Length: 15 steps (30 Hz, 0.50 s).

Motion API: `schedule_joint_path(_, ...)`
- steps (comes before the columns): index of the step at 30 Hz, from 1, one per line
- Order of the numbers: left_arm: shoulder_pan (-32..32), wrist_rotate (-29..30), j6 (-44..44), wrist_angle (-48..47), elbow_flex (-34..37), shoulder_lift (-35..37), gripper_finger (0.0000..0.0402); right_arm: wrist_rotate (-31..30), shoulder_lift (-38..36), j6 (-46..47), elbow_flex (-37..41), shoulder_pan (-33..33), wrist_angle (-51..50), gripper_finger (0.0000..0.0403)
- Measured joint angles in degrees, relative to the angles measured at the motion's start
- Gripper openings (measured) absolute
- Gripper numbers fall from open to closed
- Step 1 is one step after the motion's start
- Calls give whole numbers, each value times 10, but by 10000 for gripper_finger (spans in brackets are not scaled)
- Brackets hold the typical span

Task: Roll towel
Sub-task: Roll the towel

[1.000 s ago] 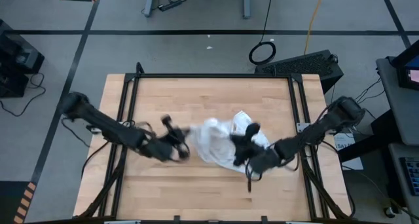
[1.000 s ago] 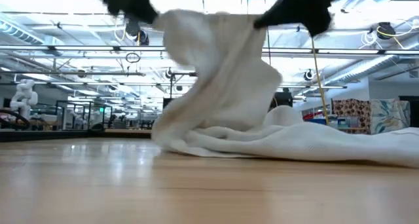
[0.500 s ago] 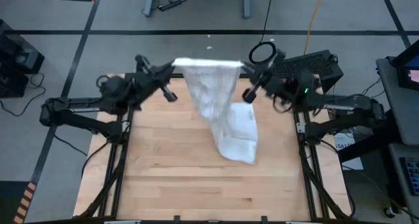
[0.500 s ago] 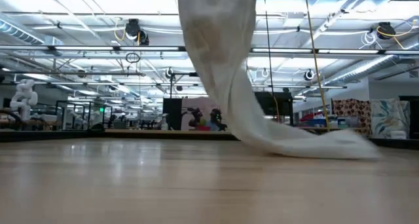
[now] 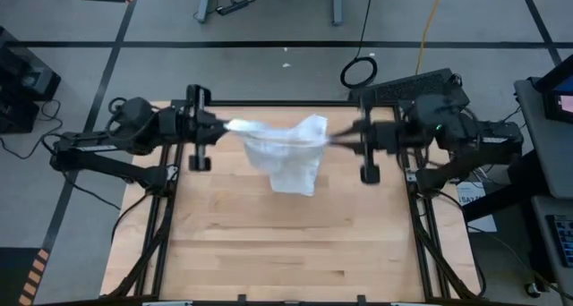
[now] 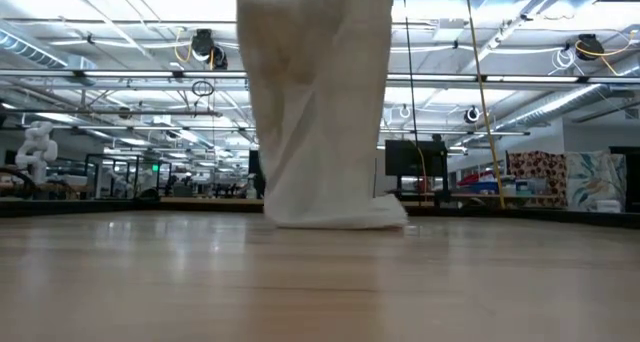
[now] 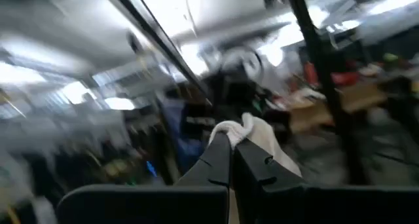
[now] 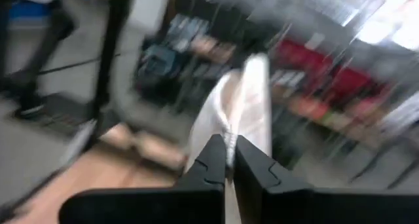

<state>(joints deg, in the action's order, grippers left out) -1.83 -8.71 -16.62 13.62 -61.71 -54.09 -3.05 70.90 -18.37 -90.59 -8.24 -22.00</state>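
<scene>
Towel now lifted higher, hangs bunched, hem brushing tabletop; left claw, right claw pinch top corners.

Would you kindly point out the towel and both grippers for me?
towel [image 5: 291, 154]: high view, middle of the hanging cloth.
left gripper [image 5: 222, 125]: high view, fingertips shut on the towel's corner.
right gripper [image 5: 340, 137]: high view, fingertips shut on the opposite corner.
</scene>
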Motion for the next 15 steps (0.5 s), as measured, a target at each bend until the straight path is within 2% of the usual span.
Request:
schedule_joint_path(2,10,0,19,-77,0,19,2,-1,4,36,3,-22,-49,2)
schedule_joint_path(5,17,2,44,-183,0,36,2,-10,12,52,18,-42,-66,2)
schedule_joint_path(9,22,5,82,-297,0,34,2,-56,27,57,44,-53,-74,2)
schedule_joint_path(15,41,29,108,-339,14,-7,6,-124,57,77,80,-53,-74,2)
